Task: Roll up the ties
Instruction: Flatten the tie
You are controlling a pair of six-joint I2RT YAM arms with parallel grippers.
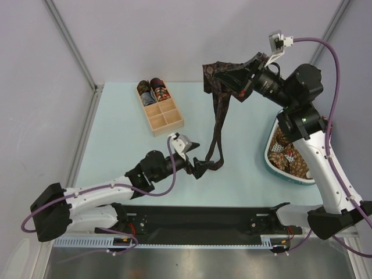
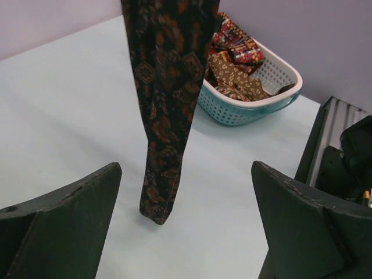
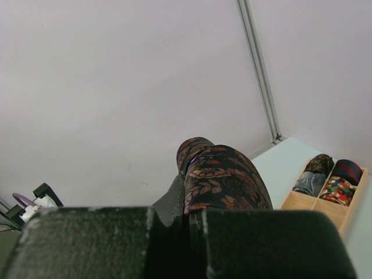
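My right gripper (image 1: 216,79) is raised high over the back of the table and shut on a dark maroon patterned tie (image 1: 219,125), which drapes over it and hangs down in two strands. The fabric bulges above the shut jaws in the right wrist view (image 3: 221,177). My left gripper (image 1: 203,167) is open well above the table, by the hanging ends. In the left wrist view the tie's narrow end (image 2: 161,197) dangles well above the table, ahead of and between my open fingers (image 2: 64,215), not touching them. Several more ties (image 1: 290,160) lie in the basket.
A white and teal plastic basket (image 1: 273,161) stands at the right (image 2: 256,104). A wooden compartment box (image 1: 165,119) at the back left holds rolled ties (image 1: 152,90), also seen in the right wrist view (image 3: 334,186). A black rail runs along the near edge.
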